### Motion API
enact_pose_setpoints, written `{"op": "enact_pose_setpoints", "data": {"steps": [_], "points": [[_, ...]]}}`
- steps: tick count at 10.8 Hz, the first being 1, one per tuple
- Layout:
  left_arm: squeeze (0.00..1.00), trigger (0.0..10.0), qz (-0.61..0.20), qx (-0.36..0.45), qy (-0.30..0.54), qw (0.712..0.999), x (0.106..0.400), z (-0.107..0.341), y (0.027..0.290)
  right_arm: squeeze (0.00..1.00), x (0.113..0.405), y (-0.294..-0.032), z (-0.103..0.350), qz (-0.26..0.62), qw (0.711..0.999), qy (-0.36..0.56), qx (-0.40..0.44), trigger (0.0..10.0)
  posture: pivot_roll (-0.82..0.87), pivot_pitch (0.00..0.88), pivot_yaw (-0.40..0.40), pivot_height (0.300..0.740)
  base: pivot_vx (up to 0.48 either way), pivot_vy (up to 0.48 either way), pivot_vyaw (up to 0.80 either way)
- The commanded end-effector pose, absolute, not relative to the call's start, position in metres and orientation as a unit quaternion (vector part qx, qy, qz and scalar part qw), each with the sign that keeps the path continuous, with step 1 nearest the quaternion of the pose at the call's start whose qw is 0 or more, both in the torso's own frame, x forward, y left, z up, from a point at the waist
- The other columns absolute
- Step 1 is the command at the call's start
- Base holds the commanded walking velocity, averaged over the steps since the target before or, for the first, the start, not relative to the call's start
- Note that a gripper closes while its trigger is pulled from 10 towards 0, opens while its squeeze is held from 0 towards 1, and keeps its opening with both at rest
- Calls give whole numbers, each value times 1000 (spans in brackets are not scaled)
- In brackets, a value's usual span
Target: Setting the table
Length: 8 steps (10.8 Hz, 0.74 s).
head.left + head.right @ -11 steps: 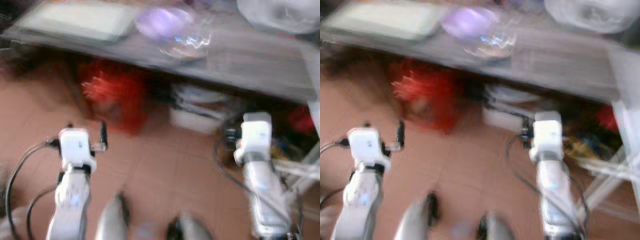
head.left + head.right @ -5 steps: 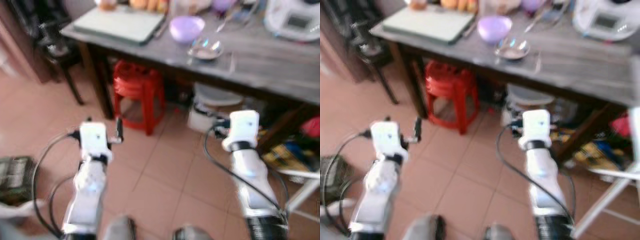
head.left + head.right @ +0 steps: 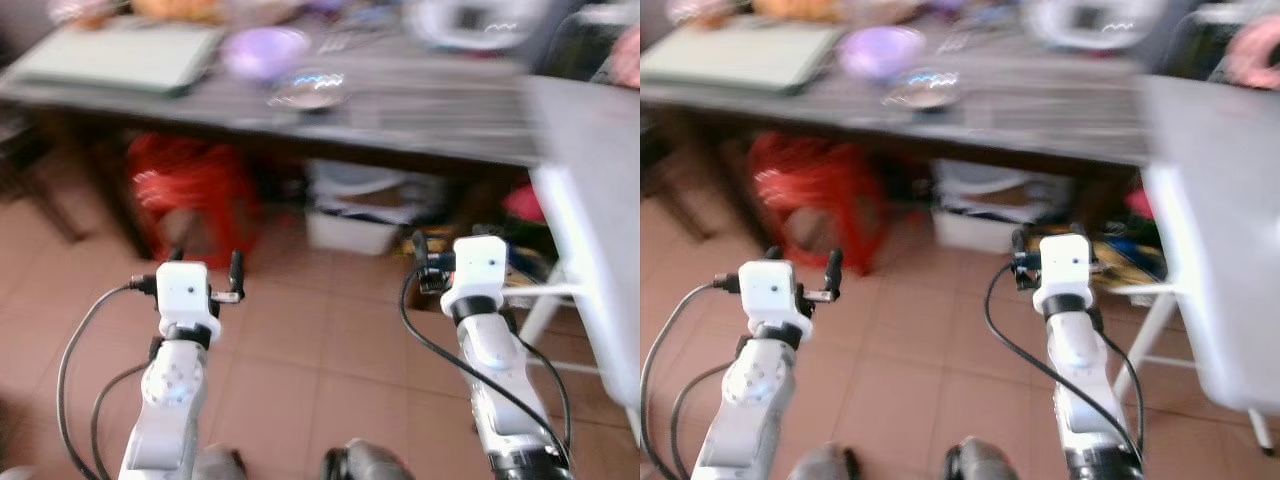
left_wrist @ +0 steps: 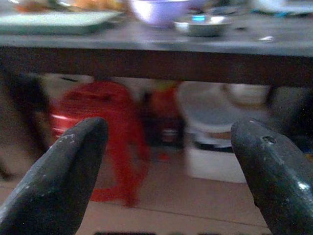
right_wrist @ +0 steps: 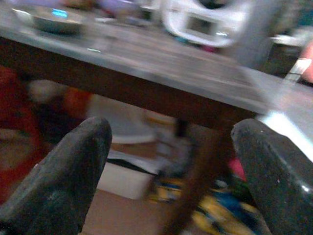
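Left eye view has swung since half a second ago: the whole picture shifted, so the camera turned, not the things. A pale grey surface [image 3: 590, 190] now fills the right side and some floor left of the bench is still in frame. Blur suggests the robot is mid-turn or walking, so likely repositioning along the bench rather than reaching.

Bench [image 3: 420, 110] runs across the top, its front edge facing the robot. On it: purple bowl [image 3: 264, 50], metal dish [image 3: 305, 90] just in front of it, green tray [image 3: 120, 55] to the left, white appliance [image 3: 470, 20] to the right. Whether these already sit as a set table wants, can't tell.

Left gripper [image 4: 166, 161] has its fingers [image 4: 63, 171] spread wide, holding nothing. Right gripper [image 5: 168, 166] likewise spread wide, nothing between. Both arms are held low before the body, below the bench edge and well short of it.

Room: tiled floor [image 3: 330, 330] ahead is open. Under the bench are a red stool [image 3: 185, 190] and a white box [image 3: 350, 230], plus clutter lower right. The grey surface crowds the right arm; a white leg [image 3: 545, 300] stands close by it.
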<state>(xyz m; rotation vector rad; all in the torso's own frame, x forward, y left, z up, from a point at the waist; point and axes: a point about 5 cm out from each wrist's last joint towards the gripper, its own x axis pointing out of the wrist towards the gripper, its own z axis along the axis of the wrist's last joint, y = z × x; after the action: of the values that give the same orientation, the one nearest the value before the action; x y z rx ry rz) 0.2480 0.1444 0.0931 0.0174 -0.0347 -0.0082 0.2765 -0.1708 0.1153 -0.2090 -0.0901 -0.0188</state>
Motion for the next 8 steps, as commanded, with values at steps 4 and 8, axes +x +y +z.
{"op": "enact_pose_setpoints", "data": {"steps": [4,8], "points": [[0,10000,-12,4,-9,1000,245,88,144,0,275,-168,109,3,993,-44,-111,10000,-11,70,-27,740,0,-470,-100],[0,10000,-14,10,-33,999,251,102,146,0,280,-165,114,18,991,-60,-120,10000,6,75,-31,740,0,-470,0]]}}
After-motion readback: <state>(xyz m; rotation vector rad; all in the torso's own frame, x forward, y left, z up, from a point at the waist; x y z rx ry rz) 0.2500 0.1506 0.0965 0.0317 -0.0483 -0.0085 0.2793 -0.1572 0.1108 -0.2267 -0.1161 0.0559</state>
